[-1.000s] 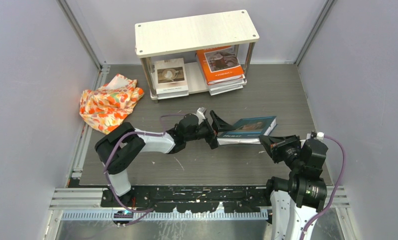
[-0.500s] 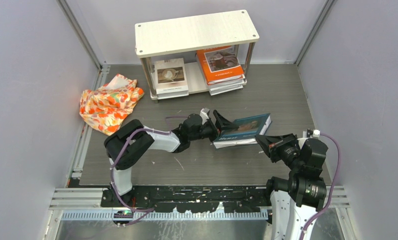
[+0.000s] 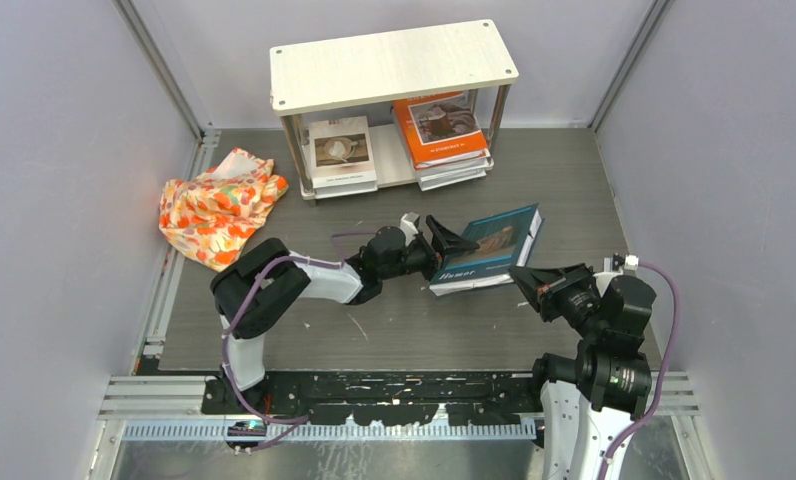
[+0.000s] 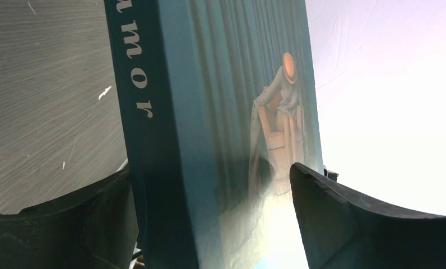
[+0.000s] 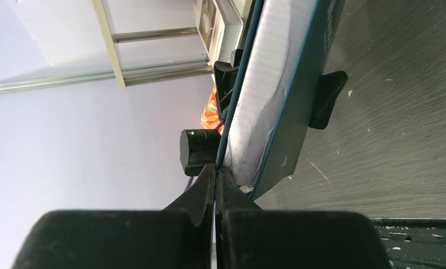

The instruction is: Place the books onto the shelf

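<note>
Teal book in the grippers, centre frame, not shelved yet.
Straddling the teal book (image 3: 494,245) at its spine end with the left gripper (image 3: 450,248), jaws wide, bite unclear. Nosing its lower-right corner with the right gripper (image 3: 519,275), fingers pressed together. Propped tilted on the table (image 3: 394,320), well below the shelf (image 3: 394,65). Already in: coffee-cup book (image 3: 340,150), orange stack (image 3: 440,128). Seemingly one to go. Floral cloth (image 3: 217,205) far left, off the route.

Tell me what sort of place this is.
Probably a lab robot cell: plain grey walls box in a table, left arm and right arm stand at its near edge, with a shelf and books as props.
</note>
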You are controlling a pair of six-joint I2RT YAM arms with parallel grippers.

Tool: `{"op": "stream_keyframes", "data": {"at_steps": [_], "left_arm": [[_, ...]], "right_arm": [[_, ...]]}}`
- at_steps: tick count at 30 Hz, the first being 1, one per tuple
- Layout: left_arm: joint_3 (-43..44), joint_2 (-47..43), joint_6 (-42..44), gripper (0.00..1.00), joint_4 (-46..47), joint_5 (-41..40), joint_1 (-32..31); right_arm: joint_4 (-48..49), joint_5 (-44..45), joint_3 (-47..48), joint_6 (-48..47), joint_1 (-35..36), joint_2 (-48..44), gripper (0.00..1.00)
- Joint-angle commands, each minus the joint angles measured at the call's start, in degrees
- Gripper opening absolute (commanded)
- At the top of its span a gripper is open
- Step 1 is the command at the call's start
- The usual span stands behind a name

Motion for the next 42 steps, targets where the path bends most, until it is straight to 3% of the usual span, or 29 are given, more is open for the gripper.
{"op": "stream_keyframes", "data": {"at_steps": [1,19,39,42], "left_arm": [[-1.8,-4.0,-1.4,0.91,9.1,-3.9,-0.8],[-7.3,-10.3,-0.8,0.58,15.2,-6.9,0.8],[-11.3,-17.1,4.7,0.43,11.7,-6.2,1.0],[-11.4,-18.6,6.1,0.43,9.8,-6.5,1.0]], "right_arm": [[-2.2,-2.6,0.6,-2.3,0.0,-0.4,0.01],[-7.0,-0.5,0.4,-5.1,0.0,-0.9,0.01],[-9.0,1.4,0.4,-5.5,0.0,-2.7,0.01],[-9.5,2.0,1.1,-6.1,0.0,-2.6,0.08]]}}
